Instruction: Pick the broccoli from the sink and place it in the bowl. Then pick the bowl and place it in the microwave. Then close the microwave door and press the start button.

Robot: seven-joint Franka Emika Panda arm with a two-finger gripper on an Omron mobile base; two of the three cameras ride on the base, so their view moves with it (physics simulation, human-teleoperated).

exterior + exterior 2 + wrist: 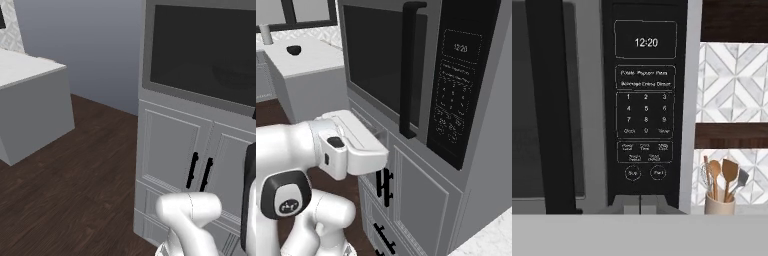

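The microwave door point(381, 70) was already shut, and the empty, closed gripper point(640, 204) faced the start button point(657, 173) at lower centre, not yet pressed.

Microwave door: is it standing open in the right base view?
No, the microwave door sits shut, flush against the control panel, with its dark handle upright beside the panel.

You see the microwave door point(381, 65) in glossy black glass, matt grey cabinet doors point(175, 150), dark wood floor point(75, 165), wooden utensils point(722, 175).
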